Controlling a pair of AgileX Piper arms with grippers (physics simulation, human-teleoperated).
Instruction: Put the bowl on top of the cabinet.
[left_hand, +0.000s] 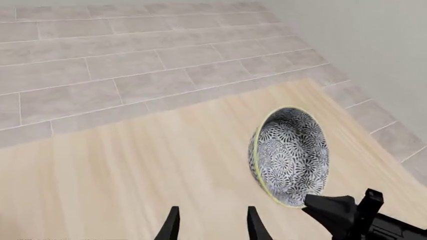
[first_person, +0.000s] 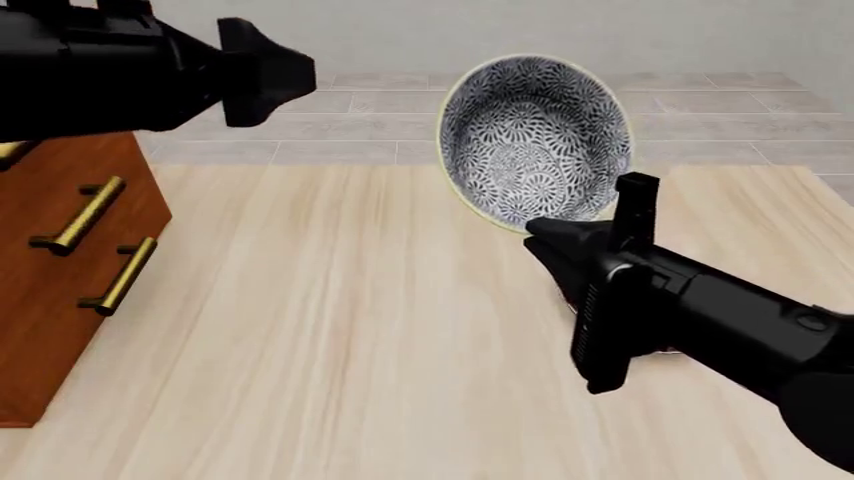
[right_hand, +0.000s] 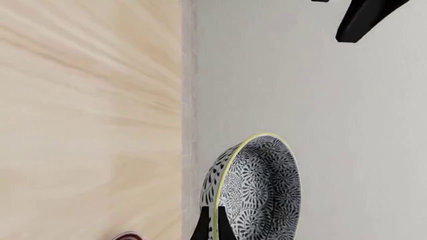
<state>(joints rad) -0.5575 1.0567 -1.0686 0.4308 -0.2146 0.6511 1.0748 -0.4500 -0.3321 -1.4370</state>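
The bowl (first_person: 534, 135), deep with a dense blue-and-white floral inside and a pale rim, hangs tipped on its side above the table, its opening facing the front camera. My right gripper (first_person: 601, 222) is shut on its lower rim. In the right wrist view both fingers (right_hand: 203, 226) pinch the rim of the bowl (right_hand: 260, 190). The reddish-brown cabinet (first_person: 60, 300) with brass bar handles stands at the left edge, well left of the bowl. My left gripper (first_person: 274, 75) hovers above the table, open and empty. The left wrist view shows the left gripper (left_hand: 212, 231), the bowl (left_hand: 290, 157) and the right gripper (left_hand: 352, 204).
The light wooden table (first_person: 334, 330) spreads between the cabinet and the right arm. Beyond its far edge lie a tiled floor (first_person: 360, 100) and a pale wall. A small reddish-rimmed object (right_hand: 127, 235) peeks in at the edge of the right wrist view.
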